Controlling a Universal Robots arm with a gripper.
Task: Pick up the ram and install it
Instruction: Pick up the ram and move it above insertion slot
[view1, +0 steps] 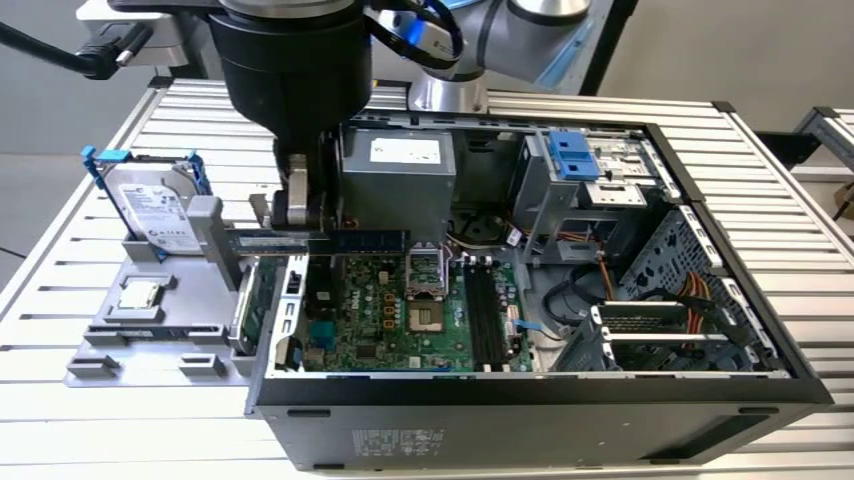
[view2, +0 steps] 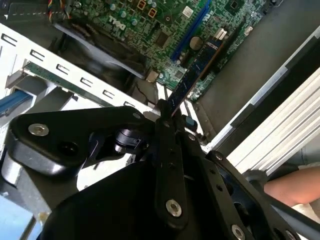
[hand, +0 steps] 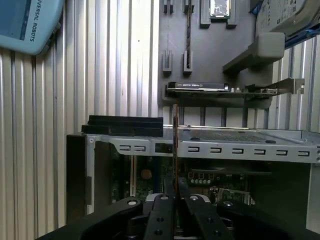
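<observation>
Looking down the arm first, I am seeing the gripper (view1: 296, 222) closed tight on the ram (view1: 367, 239), its two dark fingers pinching the flat faces of the thin blue stick. The grip is sitting off-centre, toward the end on the exterior view's left, so a short stub is poking out on that side and the longer part is reaching toward the exterior view's right.

The stick is hanging level in the air, standing on its long edge, with its long axis running straight across the exterior view. In the first wrist view I am looking at it edge-on, as a thin line rising from between the fingers.

Below it, the stub is hanging over the edge of the grey parts tray (view1: 147, 340), while the free end is pointing in over the side wall of the open computer case (view1: 534, 400) and above the green motherboard (view1: 387, 310).

Farther in, the black memory slots (view1: 489, 320) are lying lower and toward the exterior view's right of the stick. I am judging their long axis to run crosswise to the ram's.
</observation>
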